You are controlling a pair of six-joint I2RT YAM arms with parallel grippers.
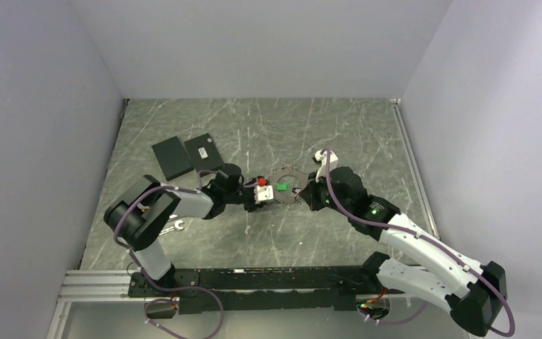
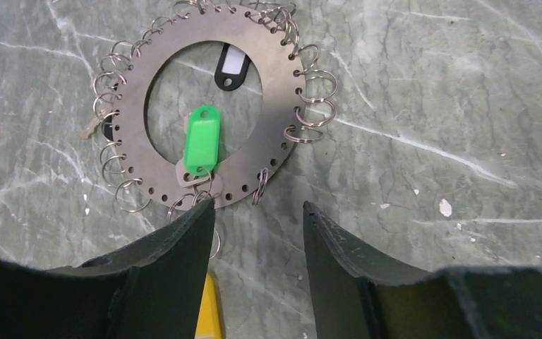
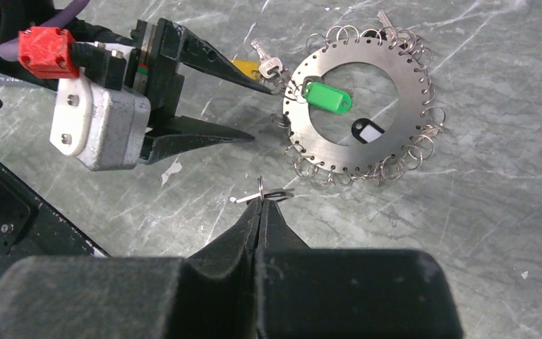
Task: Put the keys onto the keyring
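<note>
- Grey-green marbled tabletop (image 1: 339,127) is seen beneath both arms.
- The right gripper (image 3: 261,208) is clenched, and a small keyring (image 3: 274,194) is pinched at its tips.
- The left gripper (image 2: 257,206) is spread, with nothing held.
- Just ahead of it a flat metal disc (image 2: 275,99) fringed with split rings is laid, a green tag (image 2: 202,139) in its hole.
- The keys (image 3: 268,65) are found beside the left gripper's fingertip, at the disc's rim.

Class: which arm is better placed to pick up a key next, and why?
Left. The left gripper is open, its fingertips beside the key at the disc edge. The right gripper is shut on a small ring, so it is occupied.
</note>
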